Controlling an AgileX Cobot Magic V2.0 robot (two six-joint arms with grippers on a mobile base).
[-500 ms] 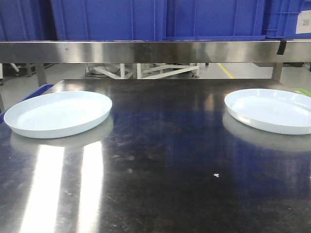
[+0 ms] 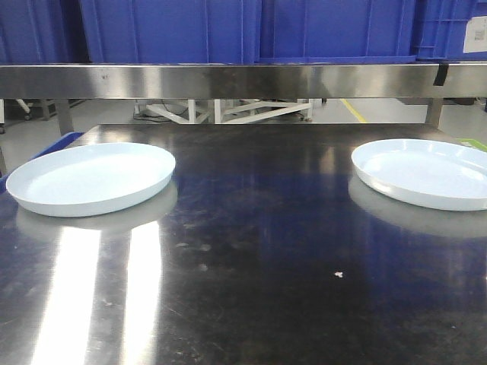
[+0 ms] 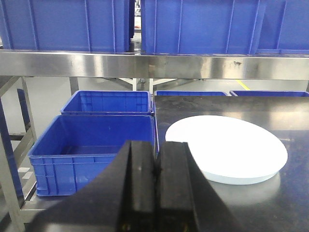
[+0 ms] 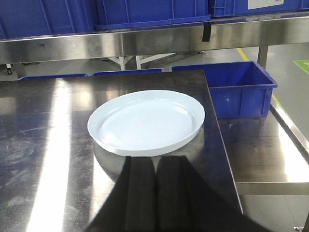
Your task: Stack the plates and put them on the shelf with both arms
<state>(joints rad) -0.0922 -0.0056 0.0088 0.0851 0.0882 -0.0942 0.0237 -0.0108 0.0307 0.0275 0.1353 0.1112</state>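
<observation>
Plates sit well apart on the bench (image 2: 259, 258), left plate (image 2: 91, 179) and right plate (image 2: 426, 171), while the left pincer (image 3: 156, 152) and right pincer (image 4: 154, 166) are closed, empty; glossy low rims may slip from a shallow pinch.

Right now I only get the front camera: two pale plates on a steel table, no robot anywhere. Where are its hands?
Observer: The left wrist camera shows the left gripper just short of the left plate, fingers pressed together, holding nothing.
Operator: And the other one?
Observer: The right gripper is likewise shut and empty, short of the right plate.
Operator: Anything beside the table?
Observer: Two open blue bins, one behind the other, stand off the left edge of the table.
</observation>
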